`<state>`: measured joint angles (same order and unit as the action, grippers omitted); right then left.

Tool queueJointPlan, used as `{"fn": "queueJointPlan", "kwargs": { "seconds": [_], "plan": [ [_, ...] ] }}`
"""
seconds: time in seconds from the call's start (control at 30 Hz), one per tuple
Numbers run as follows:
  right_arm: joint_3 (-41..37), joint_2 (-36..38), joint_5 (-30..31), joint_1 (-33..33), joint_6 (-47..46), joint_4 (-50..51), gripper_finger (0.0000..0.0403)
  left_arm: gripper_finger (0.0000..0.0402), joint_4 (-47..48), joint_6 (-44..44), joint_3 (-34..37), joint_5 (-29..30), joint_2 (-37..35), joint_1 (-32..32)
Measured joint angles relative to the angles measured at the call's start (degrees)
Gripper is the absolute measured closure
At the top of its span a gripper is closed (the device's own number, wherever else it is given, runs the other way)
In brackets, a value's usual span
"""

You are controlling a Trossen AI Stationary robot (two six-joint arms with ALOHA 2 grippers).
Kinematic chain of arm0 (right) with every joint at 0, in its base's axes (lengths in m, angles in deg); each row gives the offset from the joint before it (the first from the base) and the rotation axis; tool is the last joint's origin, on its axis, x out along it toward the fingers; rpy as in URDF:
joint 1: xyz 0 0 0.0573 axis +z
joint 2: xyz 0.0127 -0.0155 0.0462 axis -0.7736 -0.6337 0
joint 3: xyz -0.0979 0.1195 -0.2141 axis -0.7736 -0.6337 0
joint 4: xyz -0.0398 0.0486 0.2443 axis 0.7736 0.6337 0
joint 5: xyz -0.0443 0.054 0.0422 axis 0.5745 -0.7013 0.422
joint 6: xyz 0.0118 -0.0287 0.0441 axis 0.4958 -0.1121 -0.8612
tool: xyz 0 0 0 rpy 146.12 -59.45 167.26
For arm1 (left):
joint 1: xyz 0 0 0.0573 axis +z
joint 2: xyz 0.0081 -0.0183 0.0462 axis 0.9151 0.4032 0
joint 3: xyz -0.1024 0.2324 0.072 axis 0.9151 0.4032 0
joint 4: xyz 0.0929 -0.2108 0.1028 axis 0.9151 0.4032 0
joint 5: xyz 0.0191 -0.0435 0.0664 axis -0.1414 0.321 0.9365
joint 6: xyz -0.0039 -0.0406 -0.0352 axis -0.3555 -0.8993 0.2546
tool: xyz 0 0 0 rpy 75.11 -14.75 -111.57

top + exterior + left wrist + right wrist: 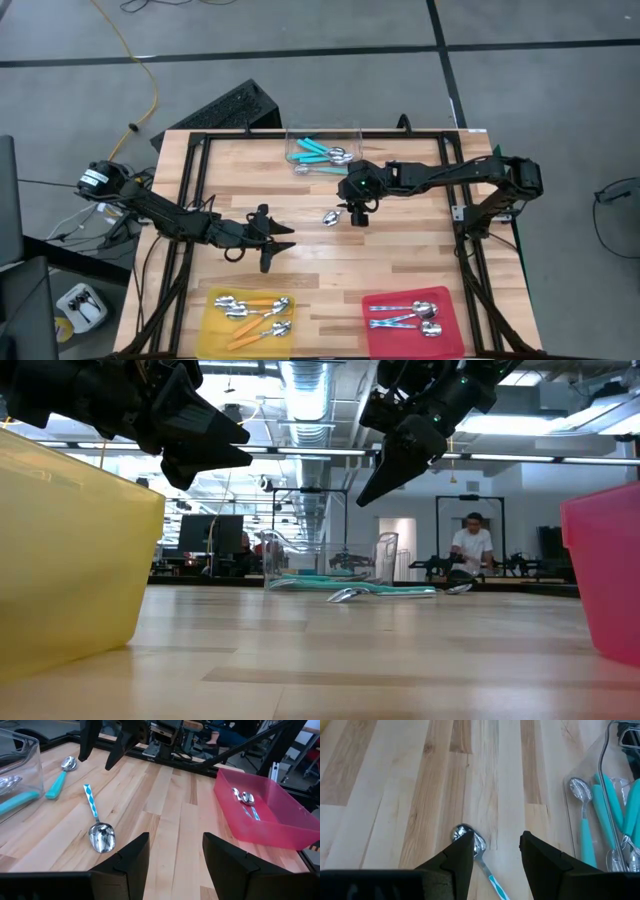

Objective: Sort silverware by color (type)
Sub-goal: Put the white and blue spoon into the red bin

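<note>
Pale butcher-block planks make up the table (330,265), framed by black rails, with grey floor around it and an open workshop with ceiling lights behind; no writing or label can be read anywhere. Right gripper (357,215) hovers with its fingers spread and empty just above a loose spoon (331,216) with a teal patterned handle, lying on the bare wood near the table's middle. Left gripper (272,247) hangs over the table's left-centre, fingers likewise parted, holding nothing, well apart from that spoon. Behind the right gripper stands a clear tub (322,150) with teal-handled spoons (318,151) in it, and one more teal spoon (61,776) lies just outside it. At the near edge sit a yellow tray (247,318) holding orange-handled spoons (252,306) and a red tray (412,322) holding spoons with blue-and-white patterned handles. Across the room a person (471,547) sits at a bench.
</note>
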<state>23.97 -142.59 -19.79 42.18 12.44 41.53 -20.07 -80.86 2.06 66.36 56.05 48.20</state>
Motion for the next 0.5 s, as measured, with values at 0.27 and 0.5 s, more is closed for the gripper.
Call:
{"fn": "queueJointPlan", "kwargs": {
  "seconds": [0.27, 0.5],
  "plan": [
    [0.0, 0.0, 0.0, 0.0, 0.0, 0.0, 0.0221, 0.0235, 1.1, -0.2, 0.0, 0.0, 0.0, 0.0],
    [0.0, 0.0, 0.0, 0.0, 0.0, 0.0, 0.0221, 0.0235, 2.3, 1.2, 0.0, 1.4, 0.0, 0.1]
  ]
}}
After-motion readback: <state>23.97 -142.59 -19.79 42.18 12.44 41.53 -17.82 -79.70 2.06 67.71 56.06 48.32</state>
